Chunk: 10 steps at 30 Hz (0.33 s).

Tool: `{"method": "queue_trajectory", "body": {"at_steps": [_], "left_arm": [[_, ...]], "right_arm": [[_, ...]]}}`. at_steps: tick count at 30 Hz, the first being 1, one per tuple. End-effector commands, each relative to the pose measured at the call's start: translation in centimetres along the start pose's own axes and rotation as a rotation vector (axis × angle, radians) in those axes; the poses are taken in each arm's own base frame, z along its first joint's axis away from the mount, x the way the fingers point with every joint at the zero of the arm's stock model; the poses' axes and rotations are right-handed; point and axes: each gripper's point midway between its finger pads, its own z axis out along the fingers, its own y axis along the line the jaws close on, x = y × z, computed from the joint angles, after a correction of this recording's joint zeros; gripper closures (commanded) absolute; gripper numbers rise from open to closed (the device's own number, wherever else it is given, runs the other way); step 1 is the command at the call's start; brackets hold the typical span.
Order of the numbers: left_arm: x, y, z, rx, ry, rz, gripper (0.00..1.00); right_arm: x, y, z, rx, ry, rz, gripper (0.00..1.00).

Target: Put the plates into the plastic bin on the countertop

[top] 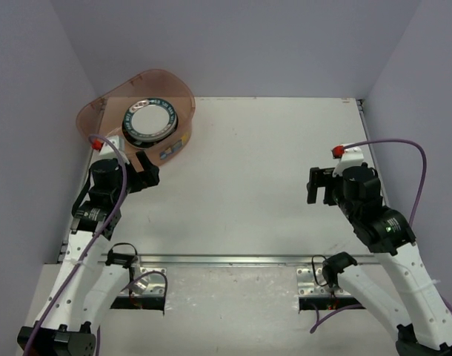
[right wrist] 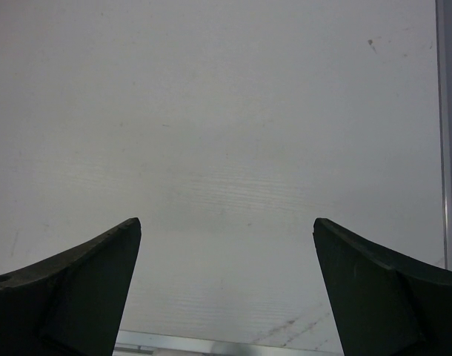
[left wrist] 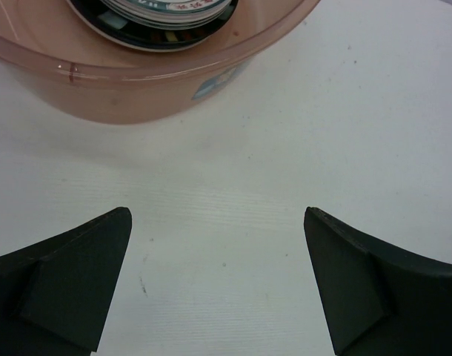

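The plastic bin [top: 111, 111] stands at the back left corner of the countertop [top: 256, 178]. A stack of plates [top: 150, 121] lies inside it; the top plate has a white centre and a dark lettered rim. In the left wrist view the bin's wall [left wrist: 137, 89] with its small label fills the top, and the plates [left wrist: 167, 13] show just over the rim. My left gripper [top: 146, 169] [left wrist: 217, 215] is open and empty, just in front of the bin, over bare countertop. My right gripper [top: 313, 185] [right wrist: 227, 222] is open and empty at the right side, over bare countertop.
A metal rail [top: 233, 259] runs along the countertop's front edge and shows at the bottom of the right wrist view [right wrist: 211, 345]. Purple-grey walls close in the back and both sides. The countertop's side edge [right wrist: 448, 133] is near the right gripper.
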Motion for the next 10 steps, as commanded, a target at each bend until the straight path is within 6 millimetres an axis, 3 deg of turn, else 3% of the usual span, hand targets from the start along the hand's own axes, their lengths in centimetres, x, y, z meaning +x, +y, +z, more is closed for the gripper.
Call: {"method": "queue_trajectory", "body": {"at_steps": [1, 10], "left_arm": [[-3.18, -0.99, -1.18, 0.043, -0.148, 0.023, 0.00], [-3.73, -0.87, -1.95, 0.037, -0.186, 0.014, 0.00]], "right_arm": [[0.19, -0.58, 0.36, 0.038, -0.009, 0.005, 0.01], [0.82, -0.46, 0.63, 0.031, -0.020, 0.015, 0.01]]}}
